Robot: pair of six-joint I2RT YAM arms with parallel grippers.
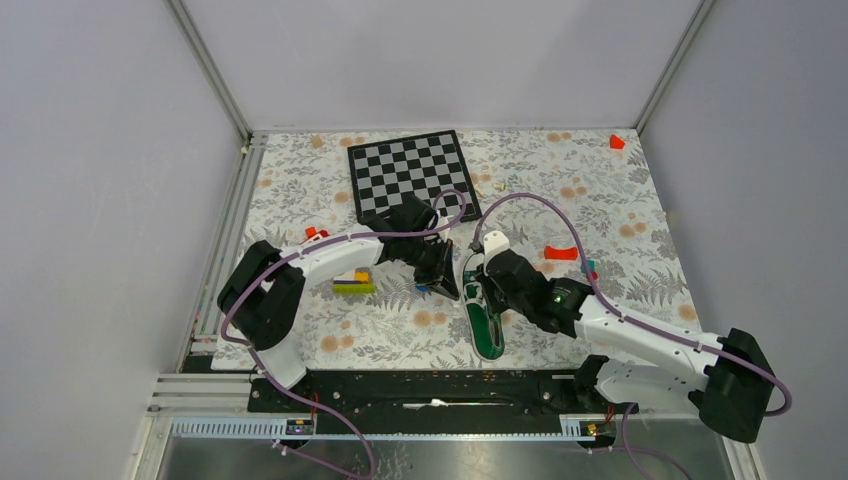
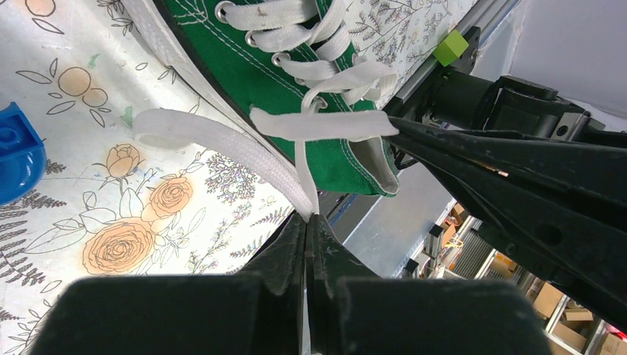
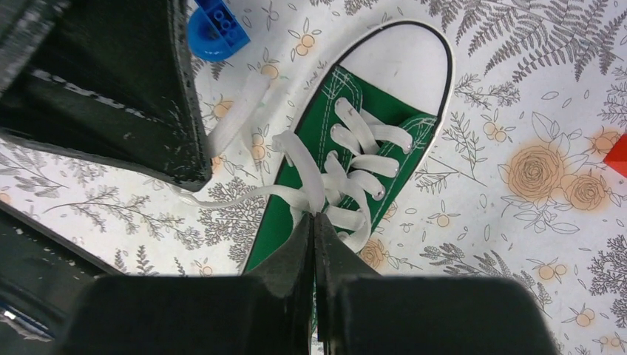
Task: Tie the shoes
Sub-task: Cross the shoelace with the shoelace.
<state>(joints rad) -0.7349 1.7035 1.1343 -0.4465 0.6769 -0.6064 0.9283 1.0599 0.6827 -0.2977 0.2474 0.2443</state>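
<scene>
The green shoe (image 1: 487,330) lies between the two arms, its white toe cap (image 3: 403,66) pointing away from the bases. My left gripper (image 2: 308,217) is shut on a white lace strand (image 2: 302,170) that rises from the crossing by the top eyelets. My right gripper (image 3: 314,216) is shut on another lace strand (image 3: 298,159) just above the tongue. In the left wrist view a lace piece (image 2: 325,124) runs sideways to the right gripper's black fingers (image 2: 458,148). The left gripper's finger (image 3: 111,89) fills the upper left of the right wrist view, with a thin lace (image 3: 229,196) leading to it.
A chessboard (image 1: 410,175) lies behind the shoe. A blue block (image 3: 214,29) sits by the toe. A yellow, purple and green block stack (image 1: 352,283) is left of the left gripper. Red pieces (image 1: 563,252) (image 1: 616,141) lie at the right and far right.
</scene>
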